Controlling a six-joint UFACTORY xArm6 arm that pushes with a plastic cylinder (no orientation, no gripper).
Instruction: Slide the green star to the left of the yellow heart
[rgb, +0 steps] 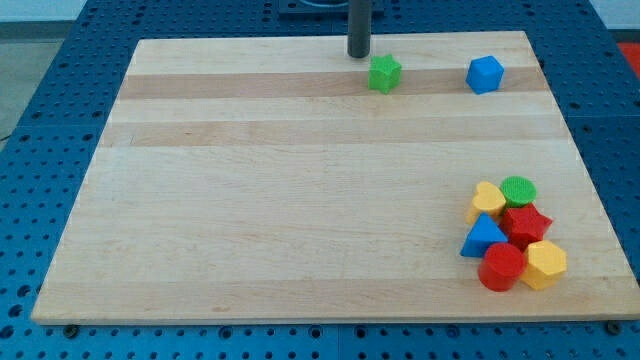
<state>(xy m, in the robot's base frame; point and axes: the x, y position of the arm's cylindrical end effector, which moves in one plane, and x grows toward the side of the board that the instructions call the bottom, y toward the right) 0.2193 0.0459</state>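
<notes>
The green star (384, 73) lies near the view's top edge of the wooden board (300, 200), right of centre. My tip (358, 54) stands just to its upper left, a small gap away. The yellow heart (488, 199) sits far off at the view's lower right, at the upper left of a tight cluster of blocks.
A blue cube-like block (485, 74) lies right of the green star. The cluster holds a green round block (518, 190), a red star (526, 224), a blue triangle (483, 238), a red block (501, 268) and a yellow hexagon (545, 264).
</notes>
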